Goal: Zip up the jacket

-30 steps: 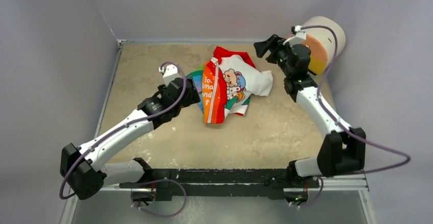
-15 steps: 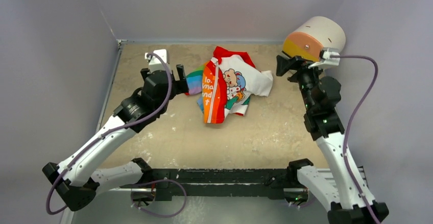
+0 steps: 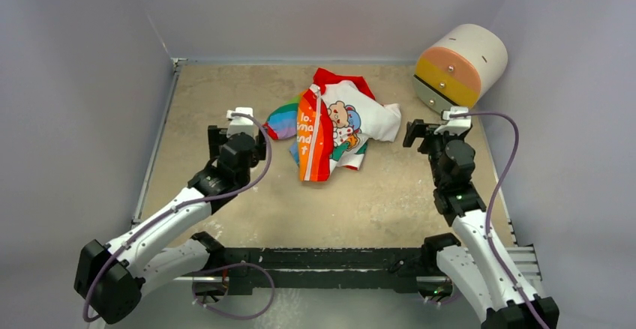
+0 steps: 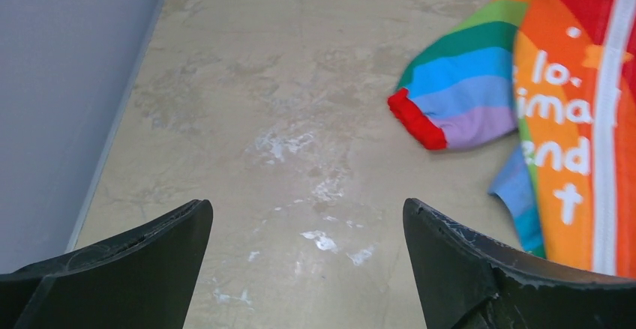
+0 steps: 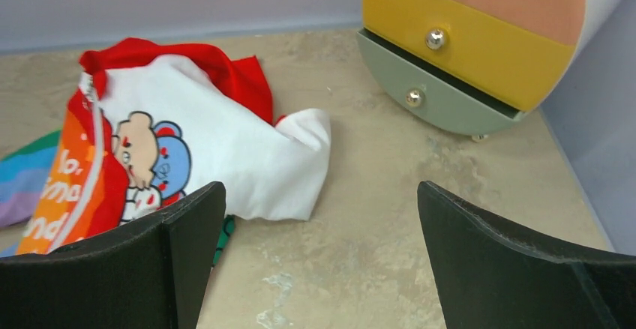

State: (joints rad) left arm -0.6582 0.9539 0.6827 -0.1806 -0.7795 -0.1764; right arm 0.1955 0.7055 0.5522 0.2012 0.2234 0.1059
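The jacket [image 3: 334, 127] lies crumpled at the middle back of the table: white bear-print body, red hood, orange lettered front, rainbow sleeve. Its white zipper [image 4: 611, 119] runs down the orange front. My left gripper [image 3: 236, 130] hovers left of the sleeve's red cuff [image 4: 416, 119], apart from it, open and empty. In the left wrist view the left gripper [image 4: 306, 205] has bare table between its fingers. My right gripper [image 3: 425, 131] stands right of the jacket, open and empty. The right wrist view shows the right gripper [image 5: 321, 186] with the jacket [image 5: 225, 142] ahead to its left.
A round drawer unit [image 3: 459, 63] with peach, yellow and grey-green drawers stands at the back right; in the right wrist view the drawer unit [image 5: 480, 37] is just ahead. Grey walls close the table's left, back and right sides.
Both arms have drawn away from the jacket. The right gripper came down from beside the drawer unit. Both sets of jaws have widened.
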